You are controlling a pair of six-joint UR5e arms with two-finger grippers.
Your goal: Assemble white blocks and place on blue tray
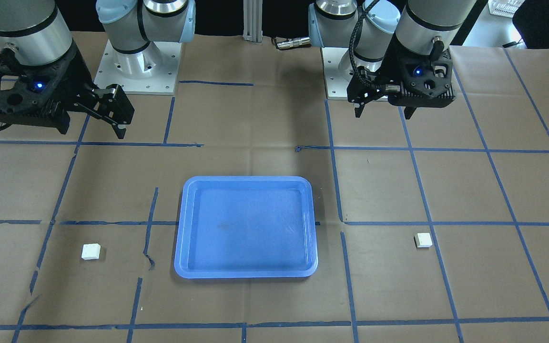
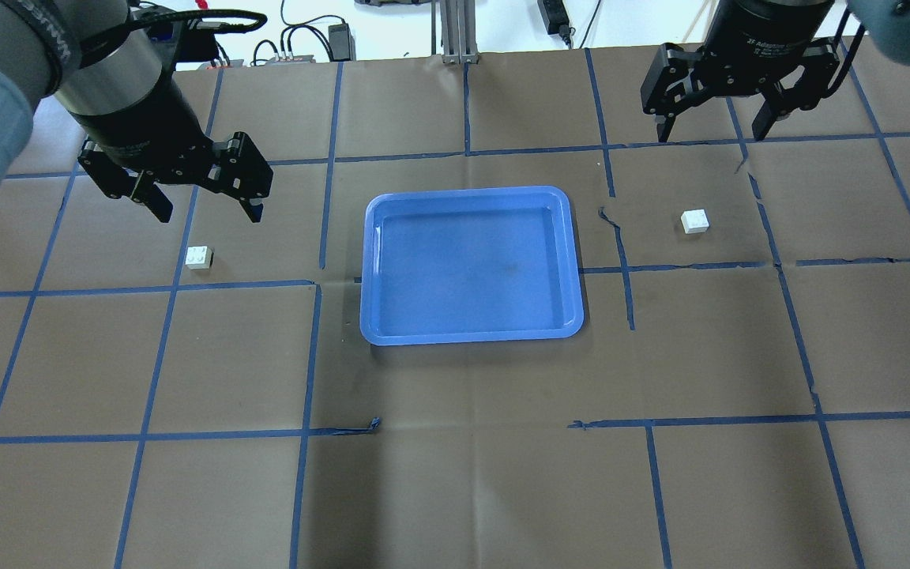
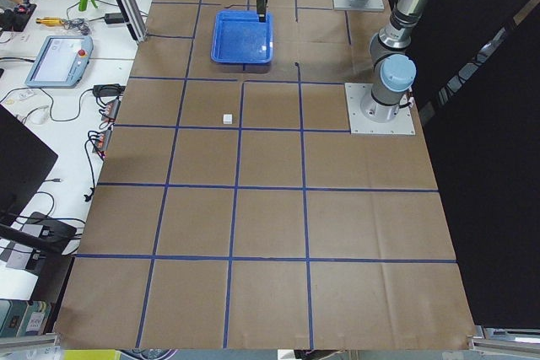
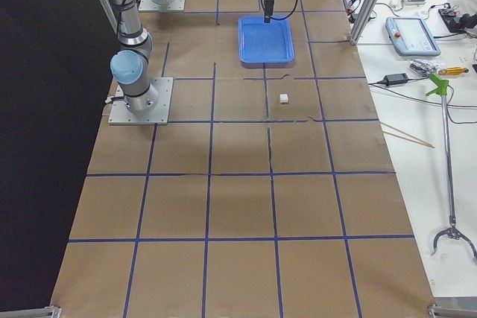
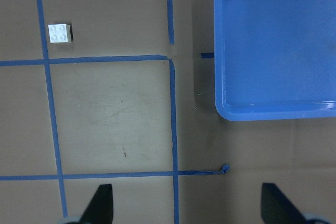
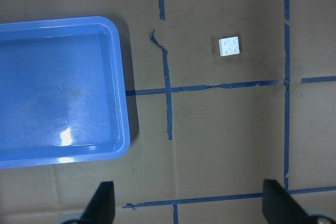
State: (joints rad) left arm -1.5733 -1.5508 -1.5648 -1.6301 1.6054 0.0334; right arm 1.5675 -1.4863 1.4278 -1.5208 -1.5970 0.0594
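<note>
The blue tray lies empty at the table's middle. One white block sits studs up on the paper left of the tray. My left gripper hovers open and empty just beyond it. The other white block sits right of the tray. My right gripper hangs open and empty farther back. In the front view the left gripper is on the right, the right gripper on the left. The left wrist view shows its block and the tray. The right wrist view shows its block and the tray.
Brown paper with a blue tape grid covers the table. The two arm bases stand on the robot's side. A frame post rises at the far edge. Tools and cables lie on the side bench.
</note>
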